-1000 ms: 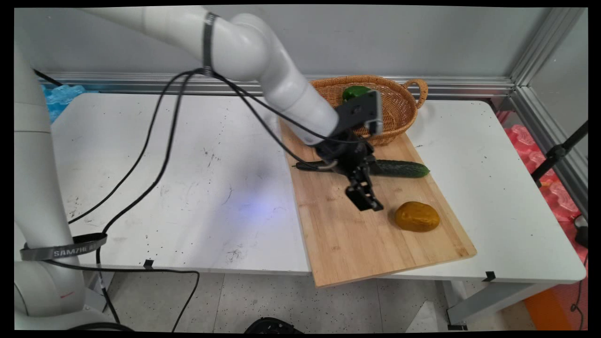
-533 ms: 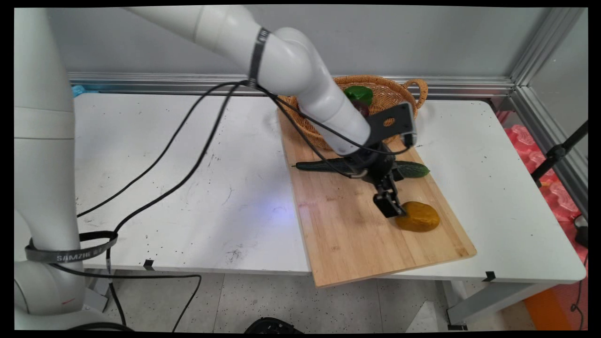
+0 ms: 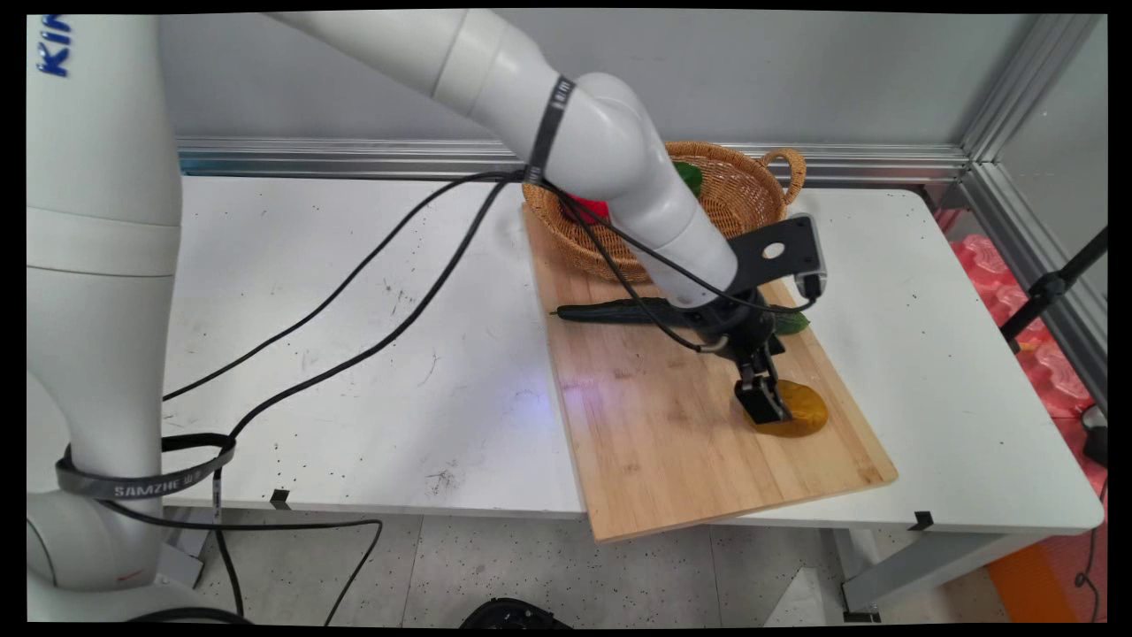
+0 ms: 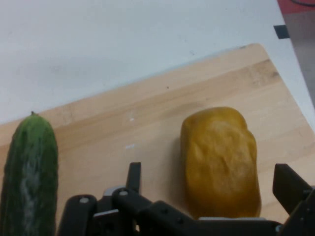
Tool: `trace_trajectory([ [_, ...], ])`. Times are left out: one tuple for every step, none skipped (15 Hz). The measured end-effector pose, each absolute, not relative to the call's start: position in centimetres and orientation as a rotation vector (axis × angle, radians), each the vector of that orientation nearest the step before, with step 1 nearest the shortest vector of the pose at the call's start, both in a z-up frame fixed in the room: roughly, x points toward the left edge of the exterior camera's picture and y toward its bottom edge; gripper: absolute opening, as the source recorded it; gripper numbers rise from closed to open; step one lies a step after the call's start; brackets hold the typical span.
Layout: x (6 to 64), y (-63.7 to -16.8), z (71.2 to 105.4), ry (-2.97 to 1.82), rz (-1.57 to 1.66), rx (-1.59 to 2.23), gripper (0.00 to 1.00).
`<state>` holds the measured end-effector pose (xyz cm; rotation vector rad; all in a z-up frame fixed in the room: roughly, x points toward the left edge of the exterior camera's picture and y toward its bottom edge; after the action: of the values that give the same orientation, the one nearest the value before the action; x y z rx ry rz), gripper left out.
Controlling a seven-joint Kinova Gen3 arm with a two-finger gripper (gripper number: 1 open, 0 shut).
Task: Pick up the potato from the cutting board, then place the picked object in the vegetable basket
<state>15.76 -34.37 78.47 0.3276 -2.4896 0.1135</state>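
Over the wooden cutting board, the gripper hangs with its two fingers spread wide, one on either side of the yellow-brown potato, not closed on it. A cucumber lies beside it on the board, and a wicker basket stands at the far end.

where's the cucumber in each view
Main view: the cucumber lies across the cutting board, in front of the basket, partly hidden behind the arm.
Hand view: the cucumber runs up the left edge, its tip pointing away, left of the gripper.
Shared landmark: the yellow potato on the board, beside the cucumber, between the open fingers in the hand view.
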Motion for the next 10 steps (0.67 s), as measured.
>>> trace_trajectory([
  [15.4, -34.4, 78.3, -2.493, 0.113, 0.328, 1.00],
  [15.2, -34.5, 78.3, -2.495, 0.112, 0.328, 1.00],
  [15.0, -34.5, 78.1, -2.499, 0.112, 0.328, 1.00],
  [14.7, -34.6, 78.0, -2.503, 0.111, 0.326, 1.00],
  [14.4, -34.6, 77.9, -2.509, 0.113, 0.322, 1.00],
  [14.2, -34.6, 77.9, -2.512, 0.114, 0.319, 0.00],
  [14.1, -34.6, 77.9, -2.514, 0.115, 0.316, 0.00],
  [14.0, -34.7, 77.9, -2.517, 0.115, 0.311, 0.00],
  [13.9, -34.7, 77.9, -2.520, 0.116, 0.306, 0.00],
  [13.8, -34.6, 77.9, -2.523, 0.115, 0.303, 0.00],
])
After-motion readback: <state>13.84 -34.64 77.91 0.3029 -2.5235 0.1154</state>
